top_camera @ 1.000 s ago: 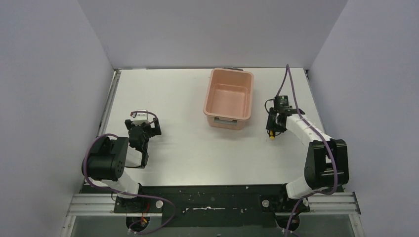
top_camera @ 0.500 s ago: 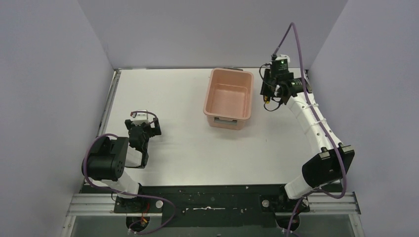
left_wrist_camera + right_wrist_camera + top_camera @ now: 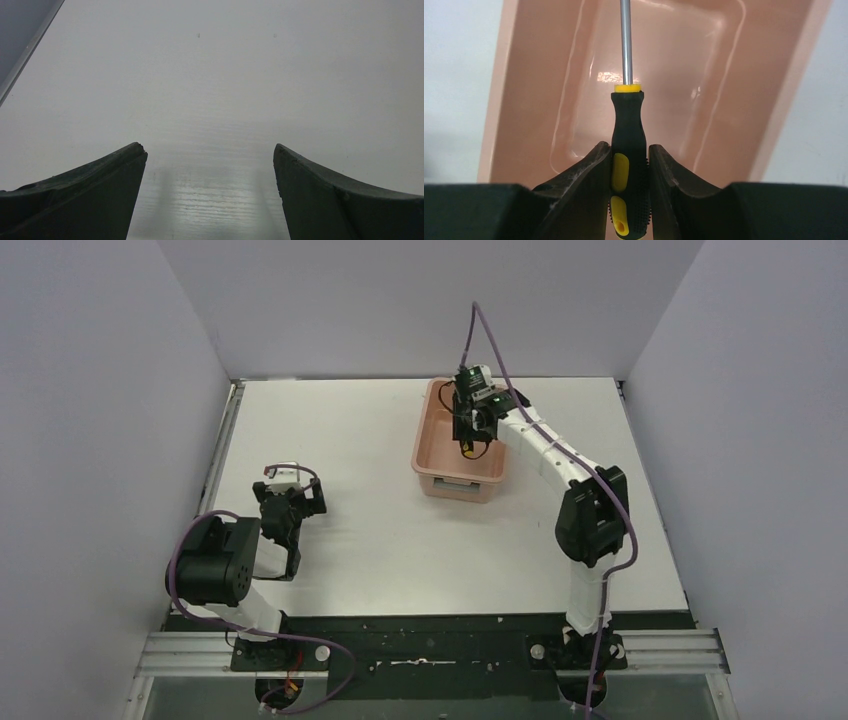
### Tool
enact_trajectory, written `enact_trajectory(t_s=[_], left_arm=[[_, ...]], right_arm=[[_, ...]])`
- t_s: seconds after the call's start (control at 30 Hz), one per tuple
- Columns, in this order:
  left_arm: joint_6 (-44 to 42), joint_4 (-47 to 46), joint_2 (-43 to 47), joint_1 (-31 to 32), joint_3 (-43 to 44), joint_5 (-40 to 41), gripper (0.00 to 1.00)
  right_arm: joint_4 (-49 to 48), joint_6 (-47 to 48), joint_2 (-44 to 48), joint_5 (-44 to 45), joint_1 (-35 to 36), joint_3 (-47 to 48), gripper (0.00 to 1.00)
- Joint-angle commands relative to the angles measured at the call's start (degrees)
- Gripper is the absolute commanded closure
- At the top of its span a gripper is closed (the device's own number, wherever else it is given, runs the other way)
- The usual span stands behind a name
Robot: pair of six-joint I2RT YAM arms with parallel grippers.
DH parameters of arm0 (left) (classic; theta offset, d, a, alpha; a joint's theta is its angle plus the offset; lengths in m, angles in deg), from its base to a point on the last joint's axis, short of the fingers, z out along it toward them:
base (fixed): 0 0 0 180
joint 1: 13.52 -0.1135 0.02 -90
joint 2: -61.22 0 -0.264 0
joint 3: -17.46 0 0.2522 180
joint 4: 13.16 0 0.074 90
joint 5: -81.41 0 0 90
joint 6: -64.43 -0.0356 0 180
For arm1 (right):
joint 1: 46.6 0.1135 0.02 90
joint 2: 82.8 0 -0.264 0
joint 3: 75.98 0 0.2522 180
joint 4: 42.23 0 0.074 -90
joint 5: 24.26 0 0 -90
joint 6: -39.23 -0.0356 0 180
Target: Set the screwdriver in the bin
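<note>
Right claw (image 3: 630, 148): closed tight on the screwdriver (image 3: 628, 127), with a pad on each side of the black and yellow handle. The bare shaft points away toward the top of the wrist view.
Screwdriver's place: held in the air over the bin (image 3: 526, 100), upper centre in the overhead view. It appears to touch nothing but the pads.
Bin: open and salmon-pink, standing on the table (image 3: 380, 530) with its floor straight under the handle. Nothing else shows inside it.
Left claw (image 3: 208, 150): spread wide and holding nothing, above bare table at the lower left of the overhead view.
Step in hand: judging by the position, the carry looks finished and only the release is left.
Risk, bounce: if the claw opens from this height, the slim tool would hit hard plastic. It could skip or rattle against a wall.
Risk, overhang: the shaft tip runs off the top edge of the wrist view, so where it sits relative to the far rim cannot be told. If it overhangs, the tool could pivot on the rim and fall to the table.
Risk, contact: lowering further could bring the tip or claw against a wall and push the tub.
Risk, sticking: the textured handle may cling to one pad and swing the tool sideways on release.
</note>
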Motion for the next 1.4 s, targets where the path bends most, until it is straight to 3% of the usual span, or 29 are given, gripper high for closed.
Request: enact_trajectory(t_s=[0.0, 0.2, 0.43, 0.53, 0.87, 1.07, 1.37], left_arm=[[-0.39, -2.31, 0.49, -0.25, 0.81, -0.01, 0.03], [-0.41, -2.34, 0.46, -0.25, 0.77, -0.01, 0.03], [-0.41, -2.27, 0.44, -0.25, 0.79, 0.00, 0.03], [-0.41, -2.27, 0.46, -0.25, 0.81, -0.01, 0.03], [-0.41, -2.28, 0.51, -0.25, 0.81, -0.01, 0.03], [-0.40, -2.27, 0.50, -0.25, 0.79, -0.02, 0.03], [-0.35, -2.23, 0.44, -0.25, 0.81, -0.01, 0.03]], right_arm=[[-6.92, -3.64, -3.24, 2.82, -0.14, -0.51, 0.91], [-11.97, -6.71, -8.83, 3.14, -0.23, -5.33, 0.86], [-16.02, -9.89, -11.23, 2.19, -1.17, -10.30, 0.46], [-16.48, -9.80, -10.70, 1.60, -1.52, -10.67, 0.38], [-13.18, -3.56, -1.06, 3.52, -1.84, -4.33, 0.30], [-11.27, 3.15, 7.15, 0.34, -7.03, -6.10, 0.02], [-8.56, 12.05, 16.30, 3.28, -19.70, -15.98, 0.00]])
